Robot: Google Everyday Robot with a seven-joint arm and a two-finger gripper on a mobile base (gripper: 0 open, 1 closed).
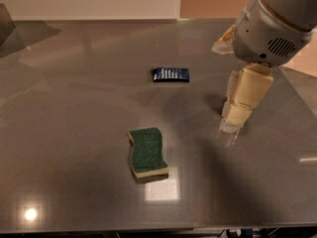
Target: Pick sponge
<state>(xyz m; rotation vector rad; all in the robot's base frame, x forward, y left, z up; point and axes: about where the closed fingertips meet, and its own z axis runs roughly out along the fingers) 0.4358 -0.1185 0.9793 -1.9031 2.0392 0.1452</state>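
Observation:
The sponge [147, 152] lies flat on the grey table, front centre, dark green top up over pale yellow foam. My gripper [232, 131] hangs from the arm at the right, its cream fingers pointing down above the table, to the right of the sponge and well apart from it. It holds nothing that shows.
A flat dark blue packet [170, 74] lies behind the sponge, mid-table. The arm's large white-grey housing [270, 31] fills the upper right, and the cream fingers hide the soda can. The table's [74, 108] far edge meets a pale wall.

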